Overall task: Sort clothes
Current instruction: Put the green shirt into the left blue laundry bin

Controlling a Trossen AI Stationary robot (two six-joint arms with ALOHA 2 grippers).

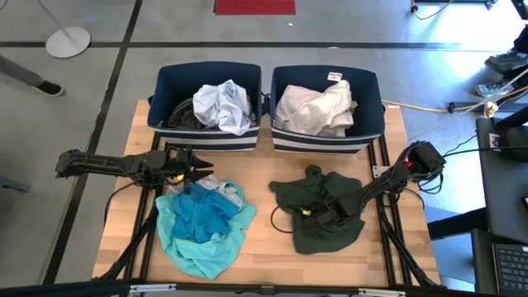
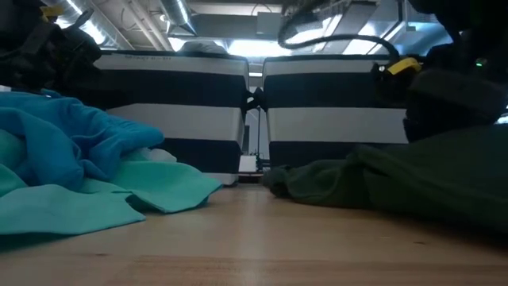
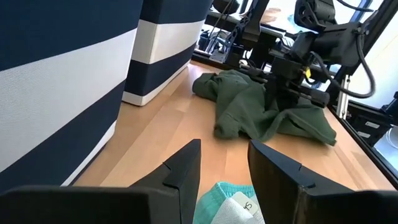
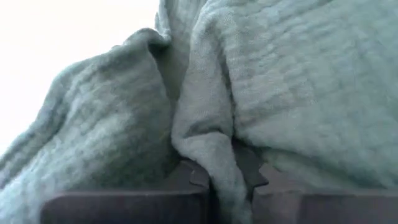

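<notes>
Wooden table (image 1: 272, 247) carries two navy striped bins side by side at its far edge. Left bin (image 1: 206, 140) holds one pale grey-white garment (image 1: 223, 105) over one dark garment (image 1: 179, 117); right bin (image 1: 326, 142) holds one white garment (image 1: 318, 107). In front of the left bin: a bright blue garment (image 1: 202, 227), bunched on a turquoise one. In front of the right bin: one dark green garment (image 1: 318, 210), crumpled. Left gripper (image 1: 198, 167) hovers between left bin and turquoise garment, fingers (image 3: 184, 167) parted narrowly, holding nothing. Right gripper (image 1: 313, 213) is down on the green garment, a fold of it (image 4: 208, 149) pinched between its fingers.
</notes>
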